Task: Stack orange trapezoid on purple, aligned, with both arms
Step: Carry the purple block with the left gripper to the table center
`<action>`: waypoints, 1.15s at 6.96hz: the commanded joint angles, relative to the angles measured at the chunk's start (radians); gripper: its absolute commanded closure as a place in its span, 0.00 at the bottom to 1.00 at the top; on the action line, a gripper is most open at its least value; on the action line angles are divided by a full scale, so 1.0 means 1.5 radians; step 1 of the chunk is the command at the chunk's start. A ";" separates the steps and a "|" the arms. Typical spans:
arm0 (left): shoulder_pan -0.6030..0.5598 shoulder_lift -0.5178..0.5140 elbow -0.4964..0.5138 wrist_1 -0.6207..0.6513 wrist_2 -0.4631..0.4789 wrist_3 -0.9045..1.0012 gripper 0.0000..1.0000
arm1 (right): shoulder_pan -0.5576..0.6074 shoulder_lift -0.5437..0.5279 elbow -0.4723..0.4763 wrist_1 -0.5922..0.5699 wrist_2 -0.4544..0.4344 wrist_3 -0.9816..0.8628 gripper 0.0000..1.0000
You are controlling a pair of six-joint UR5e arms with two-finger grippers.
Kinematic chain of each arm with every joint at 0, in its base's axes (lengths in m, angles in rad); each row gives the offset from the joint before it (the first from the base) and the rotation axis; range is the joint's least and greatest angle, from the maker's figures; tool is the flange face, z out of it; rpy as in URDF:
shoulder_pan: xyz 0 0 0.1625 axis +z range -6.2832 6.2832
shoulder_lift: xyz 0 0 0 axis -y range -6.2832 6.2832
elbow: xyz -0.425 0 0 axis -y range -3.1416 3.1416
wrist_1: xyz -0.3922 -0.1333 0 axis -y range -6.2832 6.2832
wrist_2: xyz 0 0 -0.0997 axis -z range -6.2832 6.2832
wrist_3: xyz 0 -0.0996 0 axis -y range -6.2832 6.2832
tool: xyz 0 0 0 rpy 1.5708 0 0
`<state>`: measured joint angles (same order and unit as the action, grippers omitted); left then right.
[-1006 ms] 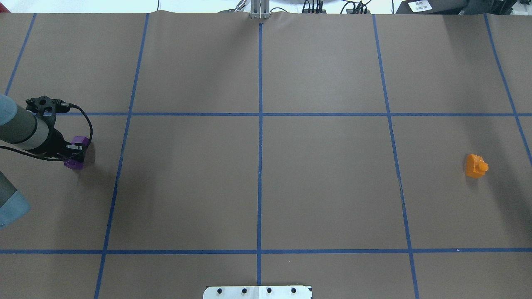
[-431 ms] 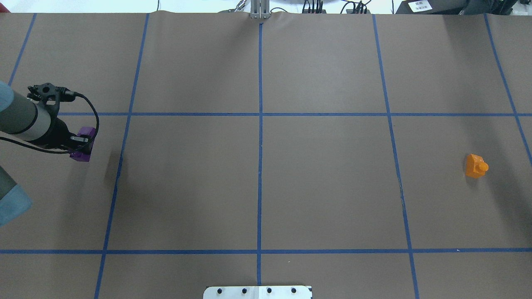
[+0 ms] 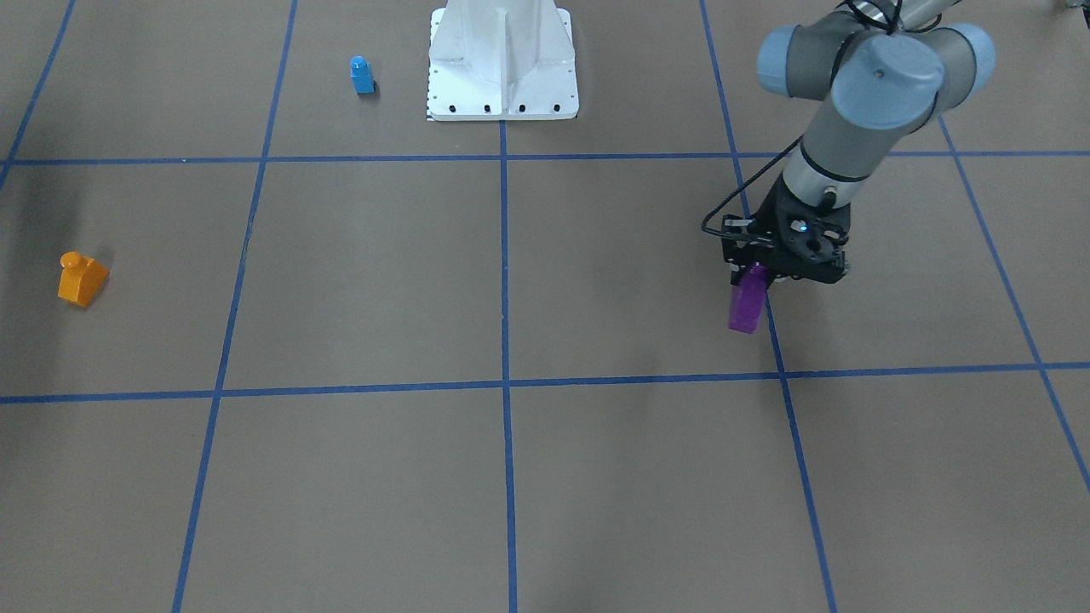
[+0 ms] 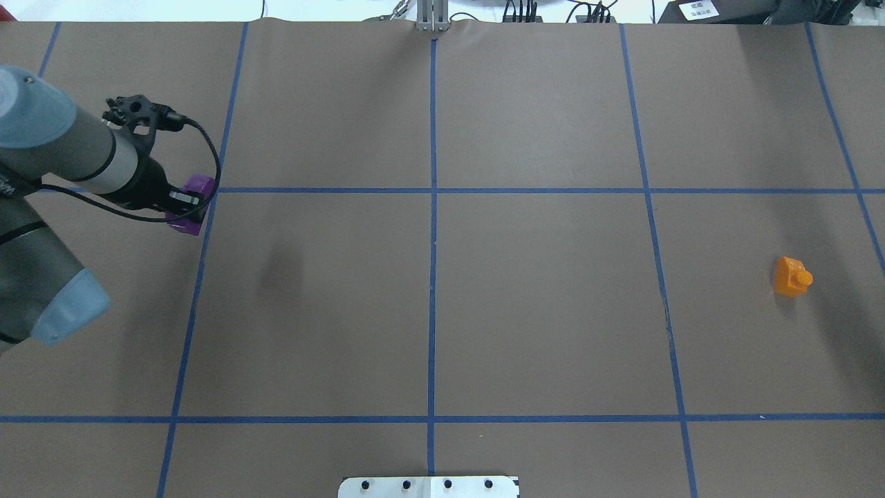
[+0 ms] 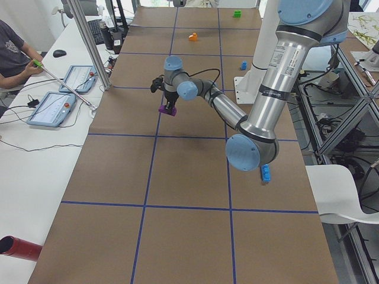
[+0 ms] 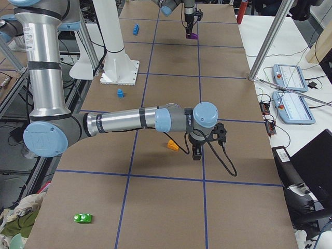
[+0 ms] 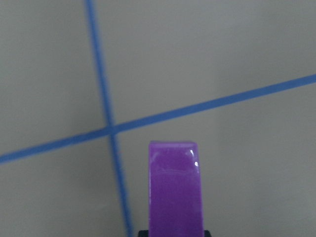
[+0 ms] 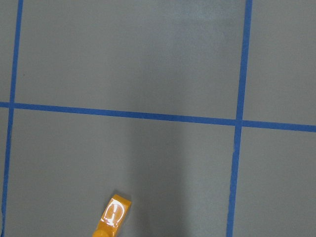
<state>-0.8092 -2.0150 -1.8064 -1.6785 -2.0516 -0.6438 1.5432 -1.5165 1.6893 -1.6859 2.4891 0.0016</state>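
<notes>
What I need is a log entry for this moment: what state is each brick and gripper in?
purple brick: held clear of the table.
left gripper: jaws shut on the purple brick.
orange trapezoid: resting on the table, in no grip.
right gripper: beside the orange trapezoid, not holding it; open or shut cannot be told.
blue brick: standing on the table.

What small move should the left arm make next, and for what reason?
Probably carry the purple toward the middle of the table, then lower it. The left gripper holds it above the surface, its shadow lying apart, while the orange trapezoid sits ungripped far on the opposite side.
</notes>
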 commanded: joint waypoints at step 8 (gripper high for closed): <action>0.164 -0.391 0.420 0.004 0.113 0.099 1.00 | -0.002 0.007 -0.001 -0.001 0.006 0.001 0.00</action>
<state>-0.5789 -2.6006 -1.1975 -1.6697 -1.9092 -0.4965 1.5402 -1.5071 1.6860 -1.6873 2.4949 0.0025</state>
